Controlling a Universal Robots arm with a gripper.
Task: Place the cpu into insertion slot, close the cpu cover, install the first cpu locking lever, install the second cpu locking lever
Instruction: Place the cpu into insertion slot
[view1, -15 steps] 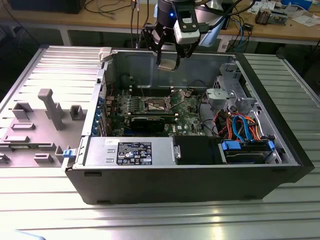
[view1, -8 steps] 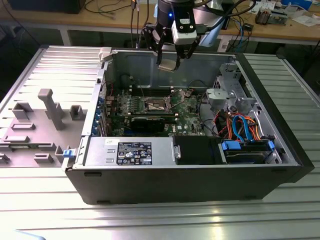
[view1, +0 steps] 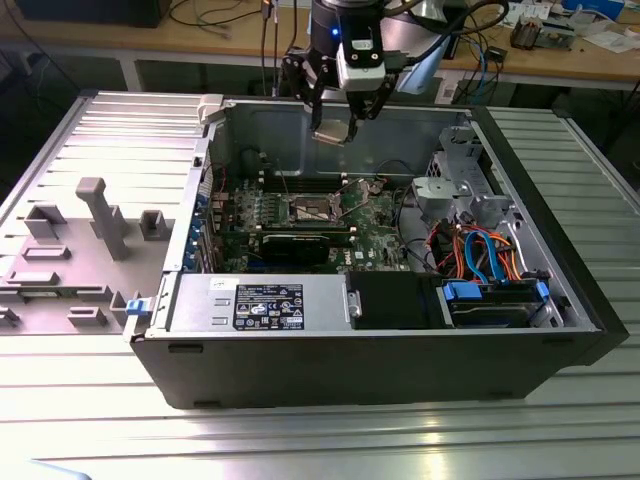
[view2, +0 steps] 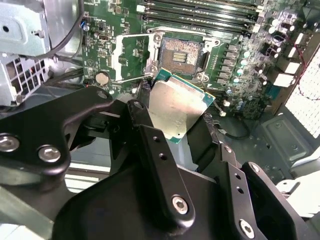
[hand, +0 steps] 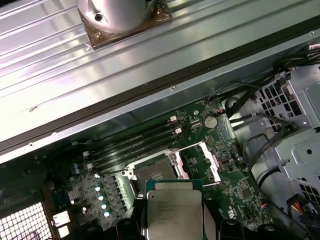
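My gripper (view1: 335, 122) hangs over the back wall of the open computer case, shut on the cpu (view1: 331, 135). The cpu is a flat square chip with a silver top, gripped by its edges in both wrist views (view2: 176, 106) (hand: 172, 212). It is in the air above the green motherboard, apart from it. The insertion slot (view1: 310, 209) (view2: 181, 52) (hand: 152, 172) lies uncovered, its dark centre showing. The cpu cover (view2: 129, 55) (hand: 201, 161), a thin silver frame, is swung open to one side of the slot. A thin wire lever (view2: 131, 78) stands loose beside it.
Memory slots (view2: 200, 15) run along one side of the slot. A black graphics card (view1: 295, 243) lies in front of it, a power supply (view1: 260, 305) at the case front. A metal drive cage (view1: 460, 185) and coloured cables (view1: 480, 250) are at the exterior view's right.
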